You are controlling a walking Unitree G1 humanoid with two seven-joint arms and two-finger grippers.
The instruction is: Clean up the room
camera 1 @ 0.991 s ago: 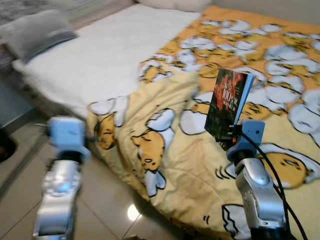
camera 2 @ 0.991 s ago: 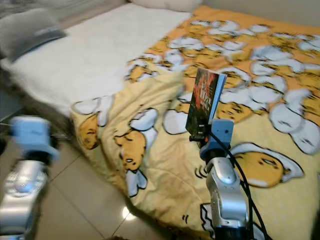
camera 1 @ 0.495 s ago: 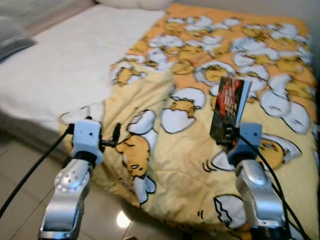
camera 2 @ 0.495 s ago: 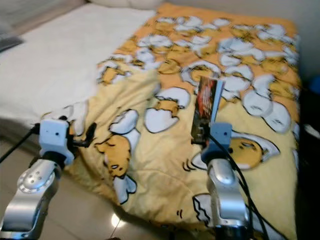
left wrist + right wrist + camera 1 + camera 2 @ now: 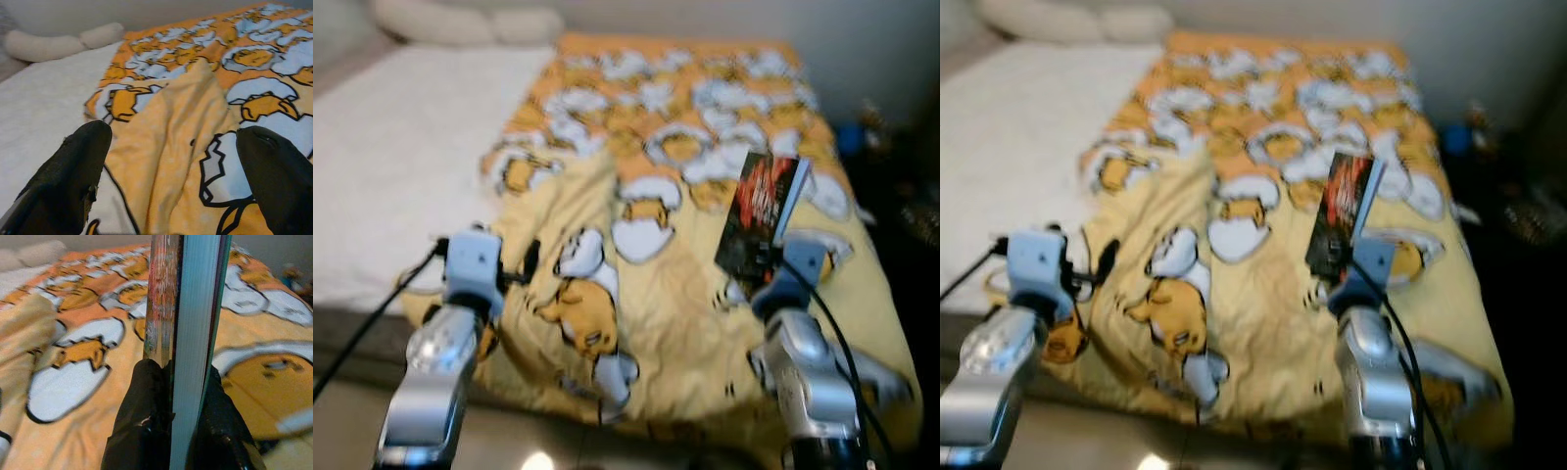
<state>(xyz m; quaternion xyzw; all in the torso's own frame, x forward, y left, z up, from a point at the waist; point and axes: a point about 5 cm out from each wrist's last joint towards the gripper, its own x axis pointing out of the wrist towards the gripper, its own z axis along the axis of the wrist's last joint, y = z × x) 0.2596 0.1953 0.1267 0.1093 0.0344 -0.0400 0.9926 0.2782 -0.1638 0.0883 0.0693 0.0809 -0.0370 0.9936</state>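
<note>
A dark book with a red cover (image 5: 762,211) stands upright in my right gripper (image 5: 756,266), which is shut on its lower edge above the yellow egg-print blanket (image 5: 675,294). In the right wrist view the book's pale page edge (image 5: 195,333) rises between the two black fingers (image 5: 142,421). My left gripper (image 5: 530,262) hovers over the blanket's folded near-left corner. It is open: its black fingers (image 5: 73,171) stand wide apart with nothing between them.
The blanket covers the right part of a bed with a white sheet (image 5: 382,176) on the left. Pale pillows (image 5: 460,24) lie at the head. Dark clutter (image 5: 891,166) sits on the floor right of the bed. Tiled floor (image 5: 342,421) lies near my feet.
The camera has swung right, so the bed has shifted left in view. The right gripper keeps the book upright. The left arm moved roughly level and stays beside the blanket fold.
</note>
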